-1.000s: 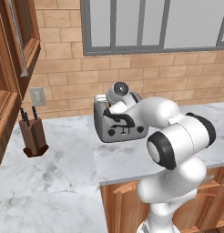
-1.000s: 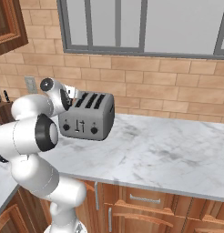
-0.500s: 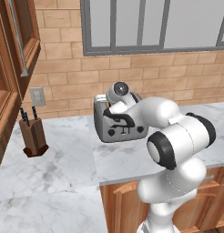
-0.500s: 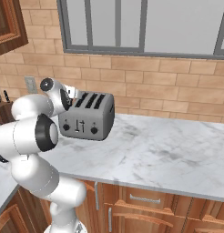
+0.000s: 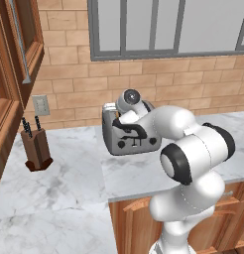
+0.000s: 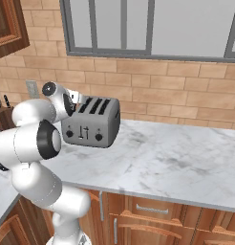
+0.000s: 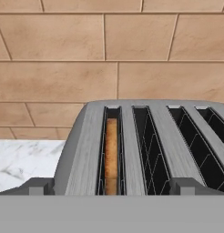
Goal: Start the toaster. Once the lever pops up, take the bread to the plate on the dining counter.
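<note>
Hand view, nearest first: the gripper (image 7: 112, 186) hangs just above the top of the toaster (image 7: 145, 145), its two dark fingertips (image 7: 37, 186) spread to full width and clear of the metal on either side. Nothing is held between them. The bread (image 7: 111, 154) sits sunk in the slot at the left of this view, a thin tan slice seen edge-on, with its upper edge below the slot rim. The three other slots show bare black wire guides.

Toaster body: boxy, brushed grey metal with rounded shoulders. In the right base view its front face (image 6: 88, 131) carries two black round knobs and small black sliders. It stands on the worktop (image 6: 176, 162) toward the back edge, near the brick wall (image 6: 153, 91), with a narrow strip of marble between the two.

Worktop surface: white-grey veined marble, smooth, with a straight front edge over brown wood cabinets (image 6: 153, 220). In the right base view, open marble extends from the toaster's side across to the picture's right edge. In the left base view, bare marble lies between the toaster (image 5: 131, 139) and the front edge, and the worktop turns a corner to run toward the camera.

Farther along the back edge, well apart from the toaster, stands a wood knife block (image 5: 37, 149) with dark handles. Behind it, a wall socket plate (image 5: 40, 105) is set in the tan brick. A grey-framed window (image 5: 163, 27) spans the wall above.
</note>
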Robot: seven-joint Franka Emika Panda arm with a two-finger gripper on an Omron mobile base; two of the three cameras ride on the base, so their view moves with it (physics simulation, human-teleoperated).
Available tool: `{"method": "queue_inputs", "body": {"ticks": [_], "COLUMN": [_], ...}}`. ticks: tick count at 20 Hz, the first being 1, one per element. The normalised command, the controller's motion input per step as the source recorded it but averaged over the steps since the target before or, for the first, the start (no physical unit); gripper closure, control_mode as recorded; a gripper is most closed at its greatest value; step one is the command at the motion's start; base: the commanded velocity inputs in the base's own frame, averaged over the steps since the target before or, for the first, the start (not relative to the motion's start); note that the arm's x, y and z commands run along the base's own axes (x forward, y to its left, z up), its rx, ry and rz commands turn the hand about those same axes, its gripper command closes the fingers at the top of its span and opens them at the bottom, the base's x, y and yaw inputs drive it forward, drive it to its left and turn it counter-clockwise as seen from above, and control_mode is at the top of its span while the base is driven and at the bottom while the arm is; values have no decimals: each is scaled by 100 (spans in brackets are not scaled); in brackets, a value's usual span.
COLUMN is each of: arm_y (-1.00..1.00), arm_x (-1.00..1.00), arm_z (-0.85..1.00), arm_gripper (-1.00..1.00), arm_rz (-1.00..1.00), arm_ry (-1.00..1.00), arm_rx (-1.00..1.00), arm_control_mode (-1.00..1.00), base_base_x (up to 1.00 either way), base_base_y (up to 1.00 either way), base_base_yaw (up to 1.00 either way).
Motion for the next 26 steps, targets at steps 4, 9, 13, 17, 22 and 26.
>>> {"method": "queue_inputs", "body": {"ticks": [4,9,13,17,22,26], "arm_y": [0,0,0,0,0,0], "arm_x": [0,0,0,0,0,0], "arm_z": [0,0,0,0,0,0], "arm_gripper": [-100,-100,-100,-100,-100,-100], "arm_rz": [0,0,0,0,0,0], "arm_ry": [0,0,0,0,0,0], "arm_rx": [0,0,0,0,0,0], "arm_control_mode": [-100,-100,-100,-100,-100,-100], "base_base_x": [0,0,0,0,0,0], "base_base_y": [0,0,0,0,0,0], "base_base_yaw": [0,0,0,0,0,0]}}
